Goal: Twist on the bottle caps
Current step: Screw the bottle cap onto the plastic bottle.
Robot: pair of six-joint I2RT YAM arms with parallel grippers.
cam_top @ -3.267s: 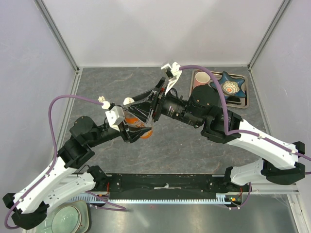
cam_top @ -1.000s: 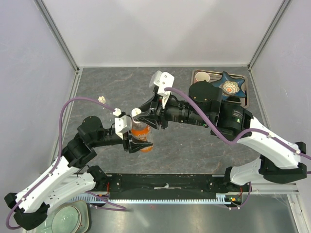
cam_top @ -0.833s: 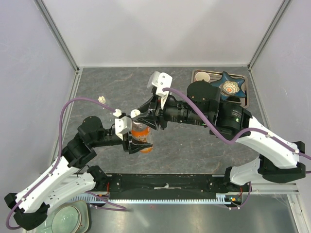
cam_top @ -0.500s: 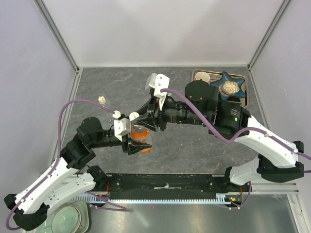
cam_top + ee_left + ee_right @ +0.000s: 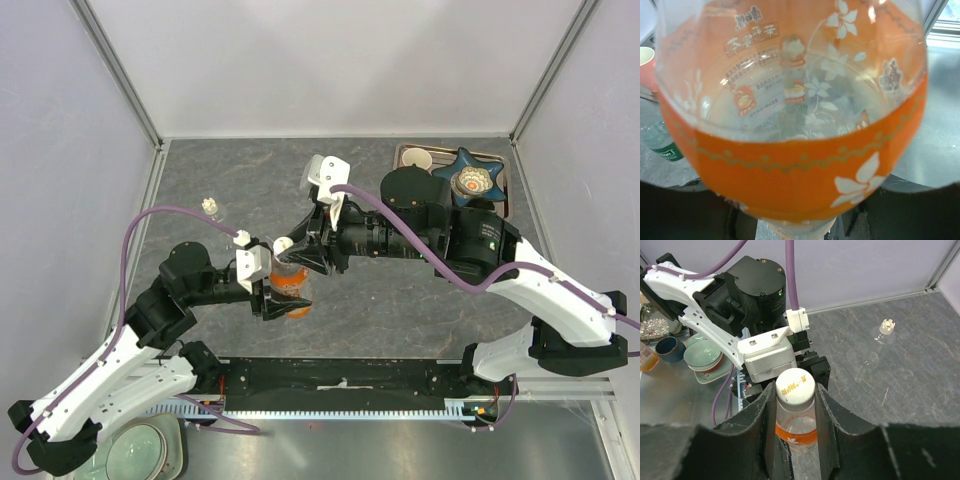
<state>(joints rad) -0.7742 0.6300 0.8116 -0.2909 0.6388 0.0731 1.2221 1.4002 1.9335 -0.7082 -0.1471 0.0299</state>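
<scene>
The orange-label bottle (image 5: 290,293) is held upright above the table's middle, and my left gripper (image 5: 272,293) is shut on its body. It fills the left wrist view as the orange bottle (image 5: 790,160). A white bottle cap (image 5: 795,385) sits on its neck. My right gripper (image 5: 795,390) comes from the right, and its two fingers are shut on the sides of that cap (image 5: 284,245). The tiny clear bottle (image 5: 209,206) stands at the back left with a white cap on it, also seen as the tiny bottle (image 5: 879,337). The green-label bottle (image 5: 660,145) lies behind the orange one.
A metal tray (image 5: 505,214) at the back right holds a blue star-shaped dish (image 5: 470,178) and a small cup (image 5: 417,160). A pink mug (image 5: 645,65) shows at the left edge of the left wrist view. Bowls (image 5: 702,357) sit off the table's near side.
The right wrist has turned and its fingers have closed on the cap. Both grippers and the orange bottle have drifted slightly toward the near edge.
</scene>
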